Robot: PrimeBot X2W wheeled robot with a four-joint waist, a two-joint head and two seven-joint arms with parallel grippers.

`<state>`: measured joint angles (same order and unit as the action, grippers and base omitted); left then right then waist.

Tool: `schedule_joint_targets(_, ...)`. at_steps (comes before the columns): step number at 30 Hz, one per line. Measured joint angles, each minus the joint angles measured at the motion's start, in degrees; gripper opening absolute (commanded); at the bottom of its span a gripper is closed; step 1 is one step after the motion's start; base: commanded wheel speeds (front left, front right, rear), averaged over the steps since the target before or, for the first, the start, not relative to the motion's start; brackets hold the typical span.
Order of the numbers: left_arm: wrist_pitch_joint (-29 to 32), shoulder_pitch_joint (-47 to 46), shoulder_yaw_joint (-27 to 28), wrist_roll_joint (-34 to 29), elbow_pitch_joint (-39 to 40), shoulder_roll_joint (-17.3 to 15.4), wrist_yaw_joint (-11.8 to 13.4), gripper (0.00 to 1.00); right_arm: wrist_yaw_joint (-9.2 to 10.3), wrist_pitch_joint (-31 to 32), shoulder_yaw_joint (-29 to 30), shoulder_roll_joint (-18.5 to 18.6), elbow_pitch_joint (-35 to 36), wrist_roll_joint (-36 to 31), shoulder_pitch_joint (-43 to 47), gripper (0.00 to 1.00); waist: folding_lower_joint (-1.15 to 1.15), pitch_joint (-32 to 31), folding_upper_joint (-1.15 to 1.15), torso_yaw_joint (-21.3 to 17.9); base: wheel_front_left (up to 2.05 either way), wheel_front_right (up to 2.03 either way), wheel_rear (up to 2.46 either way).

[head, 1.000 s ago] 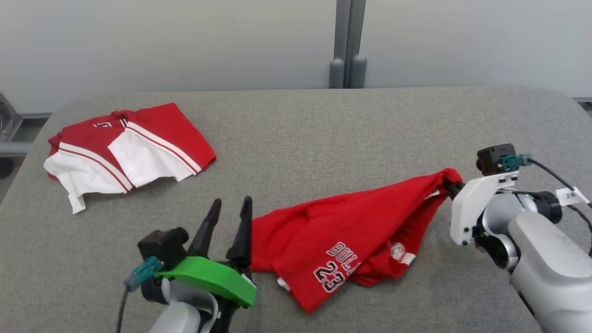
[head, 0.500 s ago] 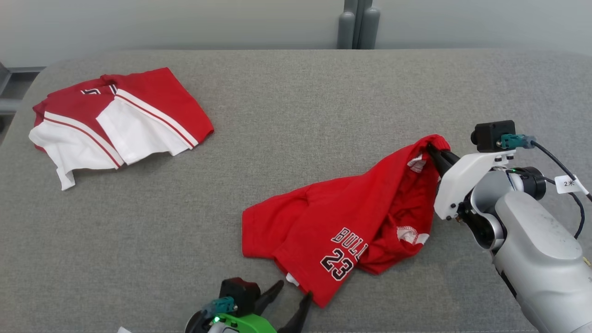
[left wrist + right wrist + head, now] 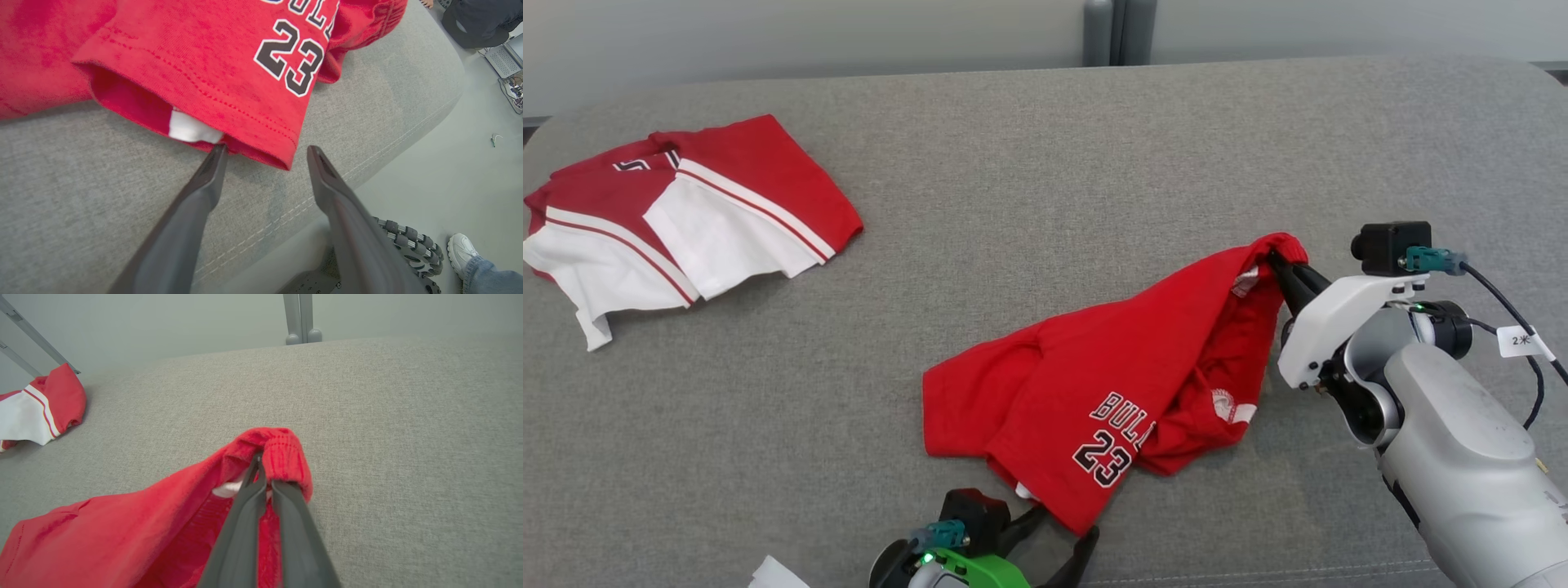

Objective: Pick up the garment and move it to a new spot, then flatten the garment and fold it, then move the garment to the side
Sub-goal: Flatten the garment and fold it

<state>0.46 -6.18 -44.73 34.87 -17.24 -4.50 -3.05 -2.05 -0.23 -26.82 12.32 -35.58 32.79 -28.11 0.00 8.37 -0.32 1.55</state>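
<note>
The garment (image 3: pixel 1094 376) is a red jersey with "23" printed on it, lying crumpled on the grey cushioned surface (image 3: pixel 1045 163). My right gripper (image 3: pixel 1278 265) is shut on a bunched edge at its right end and holds that end slightly raised; in the right wrist view the red cloth (image 3: pixel 102 535) wraps over the closed right gripper (image 3: pixel 261 469). My left gripper (image 3: pixel 1063 527) stands open at the near hem corner. Seen from the left wrist, the hem's corner reaches in between the left gripper's open fingertips, not yet gripped.
A second red and white garment (image 3: pixel 686 212) lies folded at the far left, also seen as a red and white garment (image 3: pixel 36 404) from the right wrist. The cushion's front edge (image 3: pixel 367 163) runs close under my left gripper. A person's shoe (image 3: pixel 461 249) is on the floor below.
The head camera has tilted down and shifted. My left gripper moved from the garment's left edge back to its near hem corner, still open. The right gripper keeps its hold.
</note>
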Motion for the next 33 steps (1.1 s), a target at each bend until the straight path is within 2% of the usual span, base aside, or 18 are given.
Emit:
schedule_joint_targets(7,-0.11,-1.03,-1.92,-0.93,-1.0,0.21,-1.0,1.0,-0.45,-1.35,0.16,-0.54,-1.62,0.15,-0.63,0.0,0.0,0.55,0.0,-1.13,0.0,0.0,0.0)
schedule_joint_targets(10,-2.03,-2.88,-1.59,-1.38,-0.8,0.41,-1.0,1.0,-0.47,-1.86,0.19,-0.73,-2.23,0.16,-0.73,0.0,0.0,0.69,0.0,-1.28,0.0,0.0,0.0)
schedule_joint_targets(11,-2.8,-3.48,-1.41,-1.4,-0.66,0.53,-1.0,0.76,-0.48,-2.14,0.19,-0.88,-2.47,0.16,-0.74,0.0,0.0,0.73,0.0,-1.32,0.0,0.0,0.0)
schedule_joint_targets(12,-3.64,-3.96,-1.2,-1.53,-0.45,0.6,-1.0,0.45,-0.58,-2.35,0.19,-1.08,-2.7,0.19,-0.76,0.0,0.0,0.76,0.0,-1.37,0.0,0.0,0.0)
schedule_joint_targets(13,-4.14,-4.39,-1.07,-1.67,-0.37,0.68,-1.0,0.0,-0.69,-2.43,0.19,-1.22,-2.91,0.26,-0.77,0.0,0.0,0.79,0.0,-1.41,0.0,0.0,0.0)
schedule_joint_targets(17,-5.54,-4.69,-0.62,-2.31,-0.42,0.89,-1.01,0.0,-0.96,-3.27,0.25,-1.37,-3.85,0.75,-0.8,0.0,0.0,0.81,0.0,-1.46,0.0,0.0,0.0)
schedule_joint_targets(23,-7.25,-7.41,3.12,-1.52,3.37,0.88,-1.1,0.0,-1.51,-4.28,0.48,-1.3,-5.27,1.16,-0.8,0.0,0.0,0.59,0.0,-1.12,0.0,0.0,0.0)
schedule_joint_targets(29,-7.64,-13.21,8.75,-1.45,5.79,-2.26,-0.8,0.0,-2.99,-4.16,-2.32,-1.1,-6.81,0.8,-0.65,0.0,0.0,0.24,0.0,-0.65,0.0,0.0,0.0)
schedule_joint_targets(33,-4.78,-14.89,11.15,1.21,3.05,-2.69,-0.41,0.0,-3.52,-3.41,-4.44,-1.71,-7.53,0.31,-0.63,0.0,0.0,0.11,0.0,-0.8,0.0,0.0,0.0)
